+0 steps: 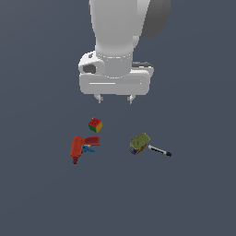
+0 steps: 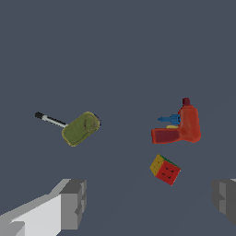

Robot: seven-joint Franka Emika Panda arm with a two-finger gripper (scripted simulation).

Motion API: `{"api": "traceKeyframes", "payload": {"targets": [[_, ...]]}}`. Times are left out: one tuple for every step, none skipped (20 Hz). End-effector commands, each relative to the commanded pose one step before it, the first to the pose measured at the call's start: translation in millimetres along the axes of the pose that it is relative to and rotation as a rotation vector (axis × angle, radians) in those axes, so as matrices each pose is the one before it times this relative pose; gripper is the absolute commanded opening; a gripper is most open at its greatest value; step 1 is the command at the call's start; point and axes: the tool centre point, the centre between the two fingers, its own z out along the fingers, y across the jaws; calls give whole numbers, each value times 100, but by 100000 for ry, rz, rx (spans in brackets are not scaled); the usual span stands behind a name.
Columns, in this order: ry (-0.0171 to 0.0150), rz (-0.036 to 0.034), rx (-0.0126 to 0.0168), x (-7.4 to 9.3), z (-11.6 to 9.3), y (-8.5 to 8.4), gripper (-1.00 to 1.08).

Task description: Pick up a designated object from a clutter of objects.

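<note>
In the exterior view, the red drill (image 1: pixel 79 148) is lying at the frame's centre-left, the cube (image 1: pixel 95 125) just above it, while the can (image 1: pixel 139 143) is sitting right of centre, touching the pen (image 1: pixel 159 150). The gripper (image 1: pixel 115 98) is hovering above, fingers (image 2: pixel 73 203) spread wide and empty, probably readying a descent.

Olive-topped, blue-labelled can (image 1: pixel 139 143), red-green-yellow cube (image 1: pixel 95 125), red drill (image 1: pixel 78 148), black-and-silver pen (image 1: pixel 160 150), white pincer (image 1: pixel 114 97).

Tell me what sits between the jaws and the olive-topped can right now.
Nothing: in the exterior view the floor between the open gripper and the can is bare; the cube lies off toward that view's left.
</note>
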Motion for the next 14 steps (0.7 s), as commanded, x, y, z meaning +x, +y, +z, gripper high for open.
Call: {"api": "traceKeyframes", "payload": {"targets": [[0,0,0,0,0,1,100],[95,-150,-41,14,-32,-30,100],[268,-422,-112,44,-89,-75,100],[434,-685,-182,71,-145,-123,100],[591,-936,-249,97,-199,-165,100],[734,-1173,-312,122,-251,-205,100],[789,-1277,-340,132,-274,-217,100],[610,-1006,-266,102,-217,-165,100],[416,-707,-183,69,-153,-109,100],[235,-421,-105,38,-92,-58,100],[78,-162,-35,9,-36,-20,100],[-65,96,29,-9,23,26,100],[-122,251,56,-19,54,25,100],[-76,297,38,1,66,-4,100]]}}
